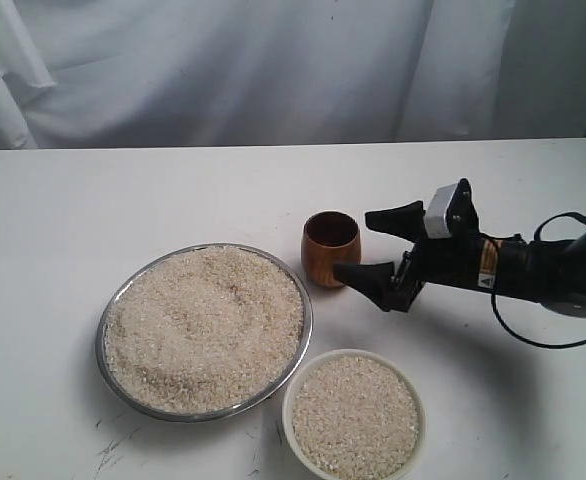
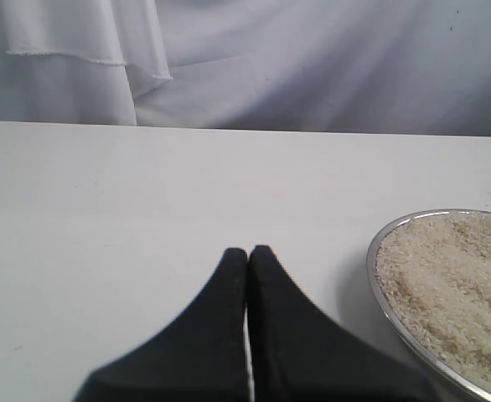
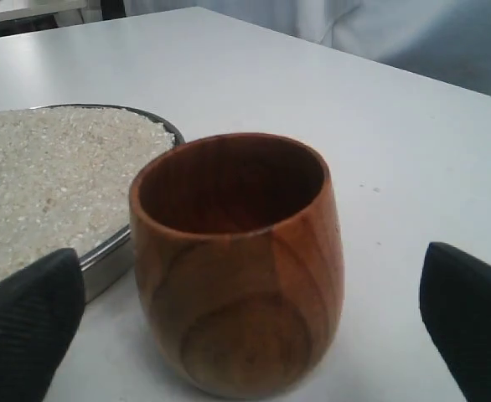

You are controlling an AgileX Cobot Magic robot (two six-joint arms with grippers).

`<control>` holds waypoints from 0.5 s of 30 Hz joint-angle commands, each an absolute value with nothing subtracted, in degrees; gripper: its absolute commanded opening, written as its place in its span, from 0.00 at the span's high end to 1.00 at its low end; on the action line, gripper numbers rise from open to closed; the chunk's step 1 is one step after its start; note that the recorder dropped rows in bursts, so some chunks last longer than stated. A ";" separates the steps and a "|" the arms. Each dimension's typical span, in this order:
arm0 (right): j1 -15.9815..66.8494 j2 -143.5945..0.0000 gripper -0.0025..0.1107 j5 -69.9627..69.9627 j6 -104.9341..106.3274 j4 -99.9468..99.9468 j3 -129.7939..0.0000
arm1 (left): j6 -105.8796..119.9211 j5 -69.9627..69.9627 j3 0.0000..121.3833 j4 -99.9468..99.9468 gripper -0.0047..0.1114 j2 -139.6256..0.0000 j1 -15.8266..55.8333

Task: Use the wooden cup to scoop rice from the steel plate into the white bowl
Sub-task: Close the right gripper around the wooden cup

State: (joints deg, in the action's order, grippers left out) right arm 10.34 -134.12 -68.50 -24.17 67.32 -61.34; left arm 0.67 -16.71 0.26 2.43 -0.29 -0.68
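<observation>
The wooden cup (image 1: pixel 330 248) (image 3: pixel 239 260) stands upright and empty on the white table, just right of the steel plate (image 1: pixel 301 300) (image 3: pixel 116 251) (image 2: pixel 378 276). That plate is heaped with rice (image 1: pixel 205 325) (image 3: pixel 44 176) (image 2: pixel 455 285). The white bowl (image 1: pixel 295 432) sits at the front and also holds rice (image 1: pixel 355 417). My right gripper (image 1: pixel 373 248) (image 3: pixel 254 327) is open just right of the cup, one finger on each side, not touching it. My left gripper (image 2: pixel 248 251) is shut on nothing over bare table beside the plate; it is out of the exterior view.
A white cloth backdrop (image 1: pixel 273 70) hangs behind the table's far edge. The right arm with its black cable (image 1: pixel 533 335) stretches in from the right. Bare tabletop lies to the left of the plate and behind the cup.
</observation>
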 commanded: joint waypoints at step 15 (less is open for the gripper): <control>16.04 -138.19 0.05 -62.31 -27.76 63.67 -67.85 | 0.49 -16.34 0.00 2.48 0.96 0.00 -0.60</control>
State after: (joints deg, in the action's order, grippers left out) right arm 15.95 -136.99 -61.35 -28.43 65.50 -67.66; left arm 0.67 -16.71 0.26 2.43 -0.29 -0.68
